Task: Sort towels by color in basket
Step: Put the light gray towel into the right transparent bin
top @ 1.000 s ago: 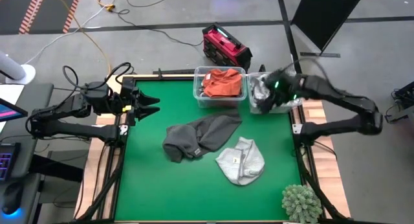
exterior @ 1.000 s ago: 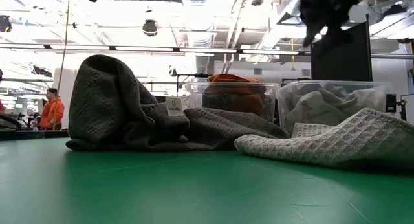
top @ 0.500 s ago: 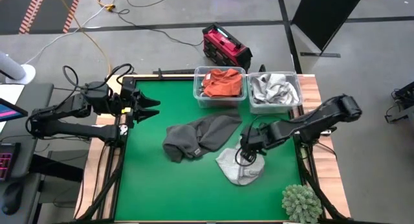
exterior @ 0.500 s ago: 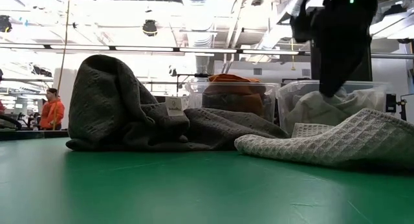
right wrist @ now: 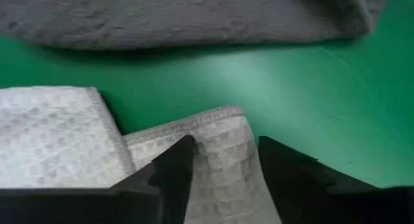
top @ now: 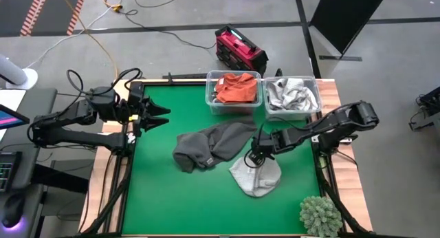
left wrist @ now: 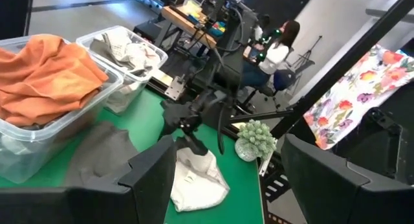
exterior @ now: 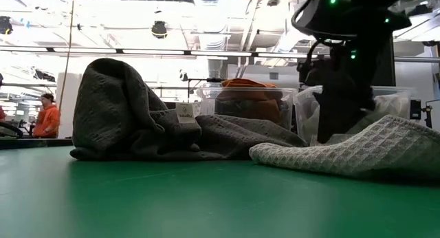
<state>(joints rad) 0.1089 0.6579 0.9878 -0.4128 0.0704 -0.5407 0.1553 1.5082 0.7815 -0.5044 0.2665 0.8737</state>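
Observation:
A light grey waffle towel (top: 256, 175) lies crumpled on the green table toward its right near part. A dark grey towel (top: 210, 145) lies heaped beside it, toward the middle. A rust-orange towel (top: 235, 88) fills the left clear bin, and pale grey-white towels (top: 292, 93) fill the right one. My right gripper (top: 256, 155) is down at the light grey towel's far edge. It is open, with its fingers on either side of a raised hemmed fold (right wrist: 223, 149). My left gripper (top: 155, 116) waits open at the table's left edge. My right gripper comes at the light grey towel from above, pointing down, at its far edge. Its fingers (right wrist: 171, 175) stand on either side of the hemmed fold (right wrist: 226, 120), which lies on the table. Whether they touch the cloth I cannot tell.
The two clear bins (top: 208, 99) stand side by side at the table's far edge. A green spiky plant ball (top: 320, 216) sits at the near right corner. Bare green surface (top: 165, 197) lies near and left of the towels. A person in orange (exterior: 48, 117) stands far behind the table.
My right arm swung from above the far right bin, toward the near edge and down, onto the light grey towel. It then shifted slightly toward the dark grey towel. Neither towel on the table has moved.

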